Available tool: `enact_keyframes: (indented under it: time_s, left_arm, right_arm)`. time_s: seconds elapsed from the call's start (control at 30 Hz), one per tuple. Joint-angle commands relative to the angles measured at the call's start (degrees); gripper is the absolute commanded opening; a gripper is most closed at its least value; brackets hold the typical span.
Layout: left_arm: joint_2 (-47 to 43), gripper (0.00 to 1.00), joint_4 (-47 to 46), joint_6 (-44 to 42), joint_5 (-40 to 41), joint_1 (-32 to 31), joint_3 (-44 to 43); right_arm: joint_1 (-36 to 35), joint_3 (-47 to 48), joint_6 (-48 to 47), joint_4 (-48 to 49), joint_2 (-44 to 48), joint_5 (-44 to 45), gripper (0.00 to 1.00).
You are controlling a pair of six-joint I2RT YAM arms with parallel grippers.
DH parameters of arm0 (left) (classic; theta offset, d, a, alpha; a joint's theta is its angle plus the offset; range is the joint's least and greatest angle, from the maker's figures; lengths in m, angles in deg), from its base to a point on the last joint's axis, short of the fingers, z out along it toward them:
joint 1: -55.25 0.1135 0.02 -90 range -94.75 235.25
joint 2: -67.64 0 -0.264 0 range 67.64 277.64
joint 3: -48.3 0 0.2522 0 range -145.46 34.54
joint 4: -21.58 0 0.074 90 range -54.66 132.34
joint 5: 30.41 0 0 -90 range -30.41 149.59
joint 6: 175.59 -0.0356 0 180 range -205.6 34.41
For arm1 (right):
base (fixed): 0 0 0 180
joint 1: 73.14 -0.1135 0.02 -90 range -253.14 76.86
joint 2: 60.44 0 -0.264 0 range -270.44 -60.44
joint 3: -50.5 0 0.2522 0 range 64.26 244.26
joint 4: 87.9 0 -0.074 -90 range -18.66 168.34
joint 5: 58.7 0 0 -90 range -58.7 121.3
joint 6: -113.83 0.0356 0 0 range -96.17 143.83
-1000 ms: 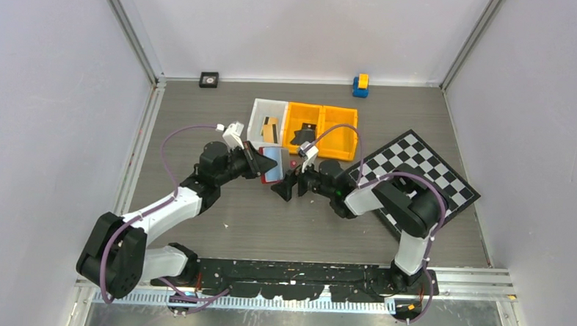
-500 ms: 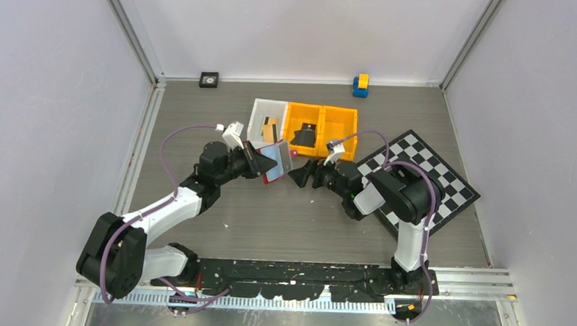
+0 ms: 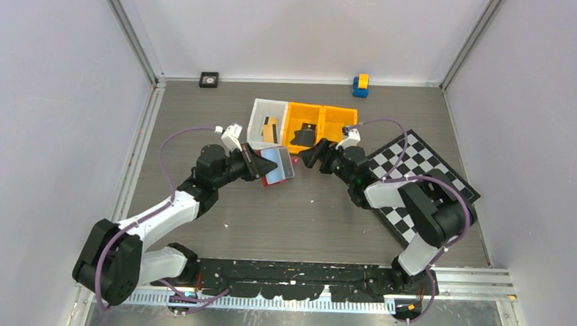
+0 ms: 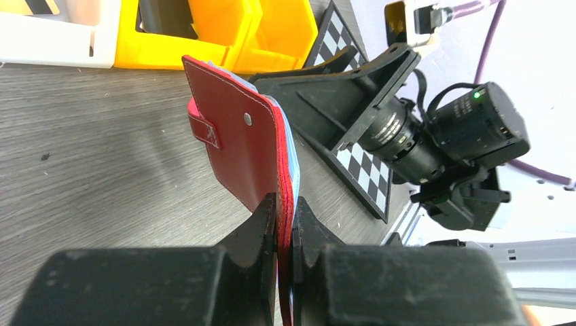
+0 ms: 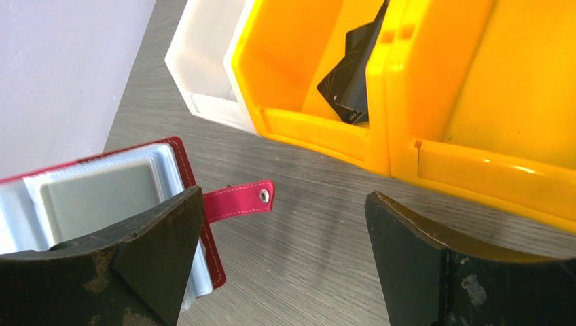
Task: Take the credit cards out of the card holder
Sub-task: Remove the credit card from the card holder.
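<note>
L arm: left gripper (image 4: 283, 209) is clamped tight on one edge of the card holder (image 3: 278, 167), red cover on one side, pale clear sleeves fanned toward the R arm. The snap tab (image 5: 238, 201) sticks out loose. The holder looks lifted off the table (image 3: 217, 226), tho can't be sure. In the top view it sits approx mid-workspace, at 6 o'clock from the white bin (image 3: 258, 116) and 9 o'clock from the right gripper (image 5: 282, 198), near but not touching. R gripper's jaws are spread wide w/ nothing btwn them, and it hovers just short of the yellow bin (image 5: 299, 68), which is at its 12 o'clock. Two tan cards lie in the white bin and a black card (image 5: 348, 78) leans in the yellow bin, so prob. part of the job is done. The front sleeve shows a greyish panel in the R wrist view; can't tell if that's a card or an empty window. Step in hand, as I read it: R arm is btwn pulls, free to go for whatever is left in the sleeves. Next move calls for swinging R gripper toward 9 o'clock, lining its fingers w/ the sleeve mouth, nipping only the exposed card edge (not the plastic), then drawing straight out along the sleeve while L keeps its clamp firm. Thin card + slick sleeve = easy to slip or drag the whole holder.
</note>
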Motion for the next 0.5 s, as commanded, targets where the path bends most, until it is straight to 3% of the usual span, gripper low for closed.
enact_keyframes:
  time_s: [0.0,0.47]
  left_arm:
    - [-2.57,0.00,-5.48,0.80,-1.81,-0.06,0.52]
    - [-1.79,0.00,-12.83,4.59,-6.30,-0.11,1.67]
  right_arm:
    - [-0.06,3.50,1.06,-11.31,5.94,3.83,0.93]
    - [3.18,2.35,7.49,-10.86,11.18,-13.57,0.91]
